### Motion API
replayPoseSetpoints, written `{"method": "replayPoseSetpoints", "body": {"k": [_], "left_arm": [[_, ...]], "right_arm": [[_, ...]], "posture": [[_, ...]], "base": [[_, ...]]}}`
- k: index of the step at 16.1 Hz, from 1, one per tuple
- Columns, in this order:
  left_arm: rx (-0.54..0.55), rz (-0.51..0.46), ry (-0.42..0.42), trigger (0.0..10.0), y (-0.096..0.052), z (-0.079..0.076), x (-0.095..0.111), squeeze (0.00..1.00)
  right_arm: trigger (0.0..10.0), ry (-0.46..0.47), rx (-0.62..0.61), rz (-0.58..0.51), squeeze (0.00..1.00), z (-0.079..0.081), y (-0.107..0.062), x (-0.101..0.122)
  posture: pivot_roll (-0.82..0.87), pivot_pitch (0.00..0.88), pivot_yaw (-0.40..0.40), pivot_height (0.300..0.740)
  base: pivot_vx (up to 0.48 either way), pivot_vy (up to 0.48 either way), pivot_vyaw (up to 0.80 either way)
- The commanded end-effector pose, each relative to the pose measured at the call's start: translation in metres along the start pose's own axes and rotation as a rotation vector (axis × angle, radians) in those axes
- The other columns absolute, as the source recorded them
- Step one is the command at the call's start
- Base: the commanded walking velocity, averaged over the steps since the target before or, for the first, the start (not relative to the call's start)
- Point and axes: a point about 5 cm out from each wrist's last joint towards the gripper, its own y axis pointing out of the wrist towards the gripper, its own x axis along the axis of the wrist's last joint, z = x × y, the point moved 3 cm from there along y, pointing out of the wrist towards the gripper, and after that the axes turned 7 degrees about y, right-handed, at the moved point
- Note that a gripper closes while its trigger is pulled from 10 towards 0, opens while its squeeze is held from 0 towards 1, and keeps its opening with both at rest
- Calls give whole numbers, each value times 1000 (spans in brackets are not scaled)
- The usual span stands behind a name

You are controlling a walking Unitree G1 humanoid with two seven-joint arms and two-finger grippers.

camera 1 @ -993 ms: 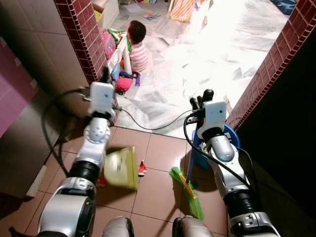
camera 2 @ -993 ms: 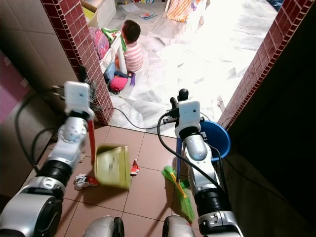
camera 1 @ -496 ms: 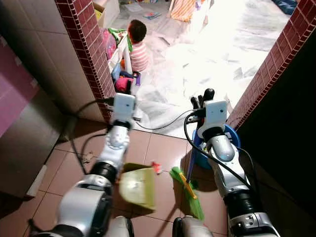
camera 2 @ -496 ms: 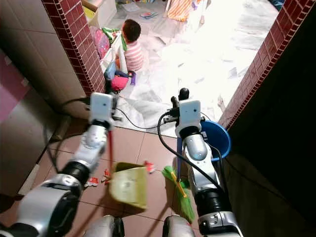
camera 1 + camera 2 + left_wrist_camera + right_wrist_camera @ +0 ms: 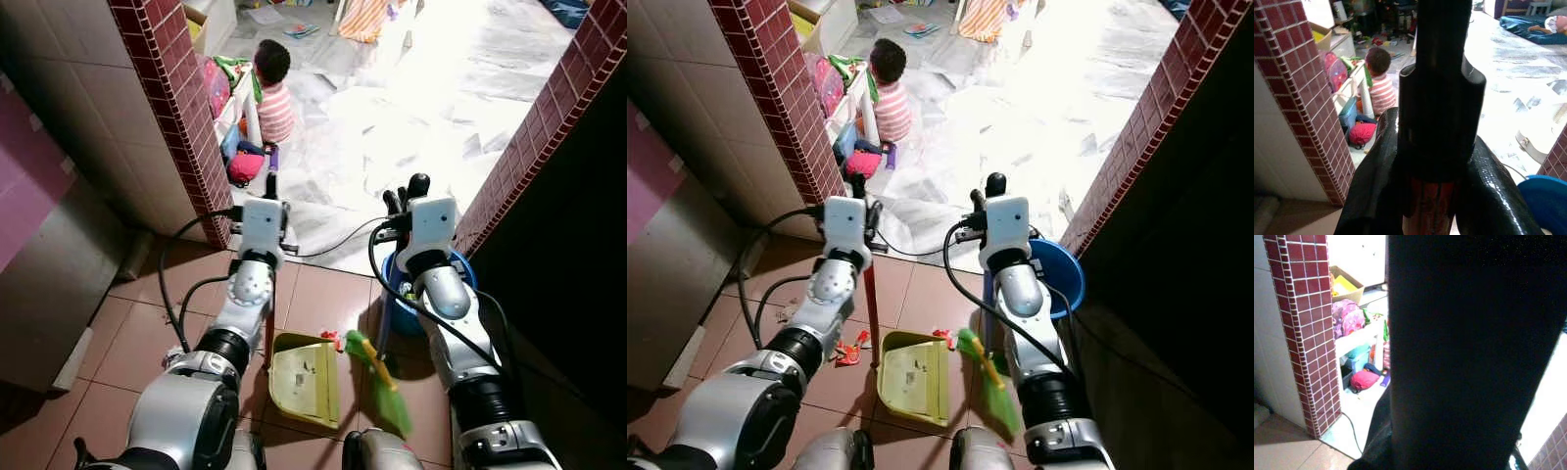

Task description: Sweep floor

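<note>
My broom (image 5: pixel 989 377) stands on the brown floor (image 5: pixel 921 294) just ahead of my feet, green bristles down and fanned toward six o'clock, its blue pole rising toward twelve o'clock into my right gripper (image 5: pixel 994 186). That gripper wraps the top of the pole, which blocks most of the right wrist view, so I cannot tell how tightly the fingers sit.

Just at nine o'clock of the bristles lies my dustpan (image 5: pixel 913 377), pale yellow, flat on the tiles, mouth toward three o'clock, with a few specks inside. Its red handle (image 5: pixel 869 313) climbs toward twelve o'clock, tilted slightly, into my left gripper (image 5: pixel 1437 161), whose two fingers (image 5: pixel 1376 186) are pressed against the handle on both sides.

A red scrap (image 5: pixel 945 336) sits between pan and bristles; more red litter (image 5: pixel 850 351) lies at nine o'clock of the pan.

A blue bucket (image 5: pixel 1058 274) stands at two o'clock beside my right arm. Beyond the brick pillar (image 5: pixel 774 88), at eleven o'clock, a child (image 5: pixel 887 93) sits on the white floor (image 5: pixel 1038 117).
</note>
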Motion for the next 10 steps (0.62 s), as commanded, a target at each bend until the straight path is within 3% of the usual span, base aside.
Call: {"method": "replayPoseSetpoints", "body": {"k": [1, 4, 5, 7, 10], "left_arm": [[-9, 27, -3, 10000, 0, -1, -3, 0], [-6, 30, 6, 10000, 0, -2, -4, 0], [26, -53, -9, 10000, 3, 8, 10, 0], [64, -109, -49, 10000, 6, 15, 22, 0], [-32, -281, -107, 10000, 12, -2, 63, 0]], "right_arm": [[10000, -29, 5, -73, 0, -1, 7, 21], [10000, -76, -8, -67, 0, -7, 8, 19], [10000, -78, -7, -81, 0, -7, 8, 22], [10000, -77, -6, -85, 0, -7, 6, 22], [10000, -81, 15, -81, 0, -3, 5, 19]], "posture": [[-129, 97, 38, 740], [-128, 90, 46, 740], [-133, 90, 47, 740], [-141, 90, 46, 740], [-125, 85, 33, 740]], "base": [[0, 0, 0], [0, 0, 0], [0, 0, 0], [0, 0, 0], [0, 0, 0]]}}
